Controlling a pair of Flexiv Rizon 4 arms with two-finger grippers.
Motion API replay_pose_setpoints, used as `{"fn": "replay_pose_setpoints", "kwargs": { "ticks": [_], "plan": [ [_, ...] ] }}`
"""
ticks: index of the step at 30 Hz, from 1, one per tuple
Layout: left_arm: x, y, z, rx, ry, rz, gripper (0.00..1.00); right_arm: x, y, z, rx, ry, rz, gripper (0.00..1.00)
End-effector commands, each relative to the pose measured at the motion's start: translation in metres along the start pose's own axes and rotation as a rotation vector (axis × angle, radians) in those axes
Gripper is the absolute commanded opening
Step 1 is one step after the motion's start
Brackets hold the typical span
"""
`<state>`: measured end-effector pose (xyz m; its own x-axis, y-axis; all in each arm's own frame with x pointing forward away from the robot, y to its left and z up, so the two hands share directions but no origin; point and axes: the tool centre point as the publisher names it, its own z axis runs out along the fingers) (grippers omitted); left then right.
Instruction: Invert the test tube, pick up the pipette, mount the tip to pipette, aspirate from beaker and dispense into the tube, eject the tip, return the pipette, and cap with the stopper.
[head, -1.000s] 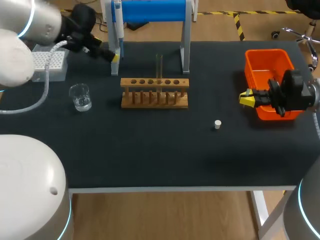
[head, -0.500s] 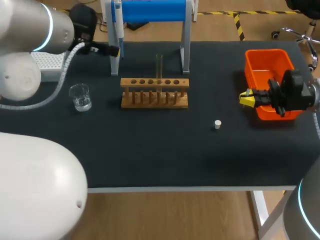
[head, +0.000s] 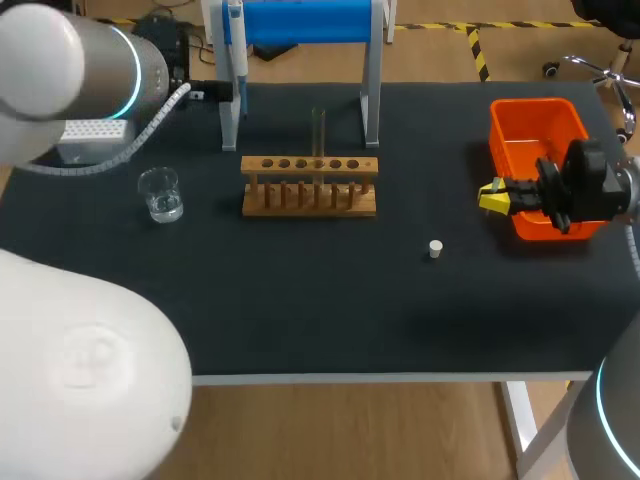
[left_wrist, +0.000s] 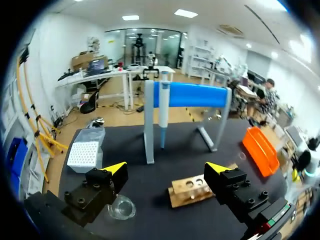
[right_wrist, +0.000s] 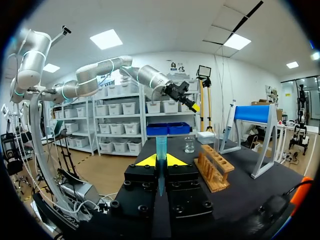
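Observation:
A white and blue pipette (head: 235, 45) hangs on the blue stand (head: 300, 20) at the table's back. My left gripper (head: 226, 94) is close beside it, open and empty. In the left wrist view the pipette (left_wrist: 163, 114) hangs ahead of the open left gripper (left_wrist: 166, 169). The clear test tube (head: 318, 130) stands upright in the wooden rack (head: 310, 186). A glass beaker (head: 160, 193) sits left of the rack, and the white tip box (head: 92, 136) lies behind it. The small white stopper (head: 435, 248) lies right of the rack. My right gripper (head: 492, 196) hovers shut beside the orange bin (head: 535, 140).
The stand's two white legs (head: 371, 90) rise just behind the rack. In the right wrist view a thin pale blue piece (right_wrist: 161, 150) shows between the right gripper's yellow tips; I cannot tell what it is. Bare black mat (head: 300, 300) fills the front of the table.
My left arm has swung to the right, bringing its open gripper from beside the tip box up to the pipette on the stand. The right arm has not moved.

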<state>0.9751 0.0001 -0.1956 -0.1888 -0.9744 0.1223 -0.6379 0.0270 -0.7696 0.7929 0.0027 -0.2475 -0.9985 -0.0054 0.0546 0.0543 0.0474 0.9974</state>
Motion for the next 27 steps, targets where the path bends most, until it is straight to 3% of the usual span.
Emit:
{"fn": "replay_pose_setpoints", "kwargs": {
  "ticks": [1,8,19,27],
  "plan": [
    [0.001,0.003,0.023,0.204,-0.412,-0.05,1.0,0.001,0.0,-0.001,0.001,-0.002,-0.001,0.0],
    [0.002,-0.012,0.031,0.301,-0.453,-0.061,1.0,0.001,0.0,-0.001,0.001,-0.002,-0.001,0.0],
    [-0.004,-0.03,0.056,0.339,-0.486,-0.072,1.0,0.001,0.0,-0.001,0.001,-0.002,-0.001,0.0],
    [-0.015,-0.043,0.068,0.363,-0.466,-0.059,1.0,0.001,0.0,-0.001,0.001,-0.002,-0.001,0.0]
  ]
}}
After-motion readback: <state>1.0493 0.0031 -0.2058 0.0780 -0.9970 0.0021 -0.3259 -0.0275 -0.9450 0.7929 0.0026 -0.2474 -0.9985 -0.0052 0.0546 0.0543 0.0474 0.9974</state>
